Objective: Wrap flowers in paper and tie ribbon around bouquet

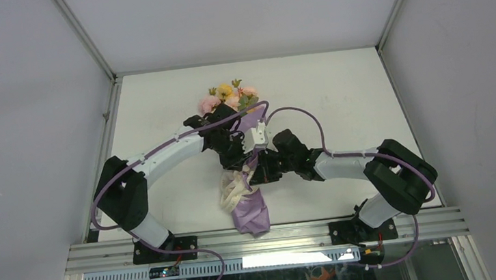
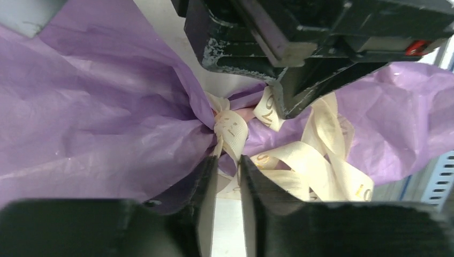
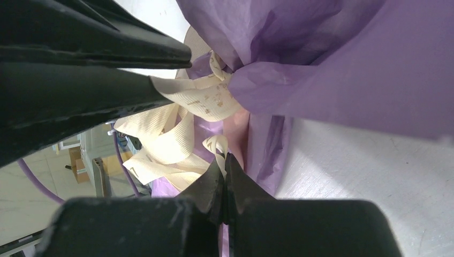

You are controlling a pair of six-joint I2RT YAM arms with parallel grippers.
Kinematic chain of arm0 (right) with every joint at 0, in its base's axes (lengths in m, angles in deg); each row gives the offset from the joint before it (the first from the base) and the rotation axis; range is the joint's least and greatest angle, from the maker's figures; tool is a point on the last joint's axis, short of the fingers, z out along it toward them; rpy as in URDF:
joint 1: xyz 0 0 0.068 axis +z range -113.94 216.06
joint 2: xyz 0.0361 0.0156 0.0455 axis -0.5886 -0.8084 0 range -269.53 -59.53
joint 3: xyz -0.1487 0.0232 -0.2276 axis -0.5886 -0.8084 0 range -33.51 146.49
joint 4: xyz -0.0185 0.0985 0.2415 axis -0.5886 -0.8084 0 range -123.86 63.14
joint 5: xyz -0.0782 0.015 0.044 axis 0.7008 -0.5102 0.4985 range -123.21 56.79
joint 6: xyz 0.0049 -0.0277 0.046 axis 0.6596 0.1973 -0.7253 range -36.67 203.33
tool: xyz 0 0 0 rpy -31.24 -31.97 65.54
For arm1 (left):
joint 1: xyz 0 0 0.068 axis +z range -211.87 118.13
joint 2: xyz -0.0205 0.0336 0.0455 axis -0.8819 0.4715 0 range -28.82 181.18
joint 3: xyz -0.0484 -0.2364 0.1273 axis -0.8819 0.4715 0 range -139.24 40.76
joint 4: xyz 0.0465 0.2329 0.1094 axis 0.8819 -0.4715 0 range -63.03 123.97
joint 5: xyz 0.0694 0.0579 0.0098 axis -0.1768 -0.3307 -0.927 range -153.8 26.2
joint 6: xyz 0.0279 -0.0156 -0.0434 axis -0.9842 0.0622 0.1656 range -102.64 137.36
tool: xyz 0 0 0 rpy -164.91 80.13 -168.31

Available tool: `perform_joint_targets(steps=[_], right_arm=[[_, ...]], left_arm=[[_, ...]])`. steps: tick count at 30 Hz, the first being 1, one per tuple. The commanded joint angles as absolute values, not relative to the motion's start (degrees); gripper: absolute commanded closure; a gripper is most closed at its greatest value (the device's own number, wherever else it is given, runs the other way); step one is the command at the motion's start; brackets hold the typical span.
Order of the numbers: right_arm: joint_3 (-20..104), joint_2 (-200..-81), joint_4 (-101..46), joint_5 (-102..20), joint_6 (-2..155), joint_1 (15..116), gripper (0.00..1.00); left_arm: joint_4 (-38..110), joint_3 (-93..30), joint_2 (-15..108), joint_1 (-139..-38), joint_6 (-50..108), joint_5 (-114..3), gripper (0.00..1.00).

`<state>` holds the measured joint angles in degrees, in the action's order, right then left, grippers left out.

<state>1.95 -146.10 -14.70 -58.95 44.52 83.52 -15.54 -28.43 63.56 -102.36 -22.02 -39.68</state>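
Note:
The bouquet lies in the middle of the table, its flowers (image 1: 226, 97) pointing to the far side and the lilac paper (image 1: 251, 214) gathered at a narrow waist. The cream ribbon (image 2: 231, 128) is wound round that waist, and its loose loops (image 1: 235, 190) pile up beside it. My left gripper (image 2: 228, 160) is open by a narrow gap, its tips right at the ribbon's knot with bare table showing between the fingers. My right gripper (image 3: 225, 158) is shut on a small fold of ribbon (image 3: 217, 144) just below the waist. In the top view both grippers (image 1: 236, 156) (image 1: 260, 170) meet over the waist and hide it.
The white table (image 1: 337, 97) is walled by grey panels on the left, right and far sides. An aluminium rail (image 1: 261, 238) runs along the near edge between the arm bases. Purple cables loop along both arms.

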Motion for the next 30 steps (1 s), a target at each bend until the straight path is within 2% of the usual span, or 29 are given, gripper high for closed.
perform_joint_targets(steps=[1,3,4,9,16,28,30], right_arm=[[3.0,-144.59,-12.29,-58.13,45.8,83.82,1.0],[3.02,-144.76,-11.41,-58.42,46.08,83.79,1.0],[3.05,-144.85,-11.13,-58.41,46.32,83.88,1.0],[3.04,-143.94,-8.46,-56.81,49.51,84.85,1.0],[2.18,-144.2,-2.26,-49.73,54.82,86.11,1.0],[-1.23,-146.37,10.38,-44.47,59.47,88.49,1.0],[-1.96,-146.94,12.49,-43.87,59.44,88.42,1.0]], left_arm=[[-10.68,-27.54,63.06,-102.82,-20.64,-41.87,0.85],[-11.23,-27.65,62.72,-102.82,-20.91,-42.48,0.99],[-12.28,-28.32,62.41,-102.82,-20.7,-42.46,1.0],[-19.78,-35.93,61.43,-102.74,-16.6,-35.39,1.0],[-20.53,-34.9,62.25,-101.82,-13.22,-28.63,1.0],[-18.31,-32.71,62.16,-99.53,-10.89,-28.64,1.0],[-18.43,-32.16,62.0,-98.8,-11.56,-27.87,0.96]])
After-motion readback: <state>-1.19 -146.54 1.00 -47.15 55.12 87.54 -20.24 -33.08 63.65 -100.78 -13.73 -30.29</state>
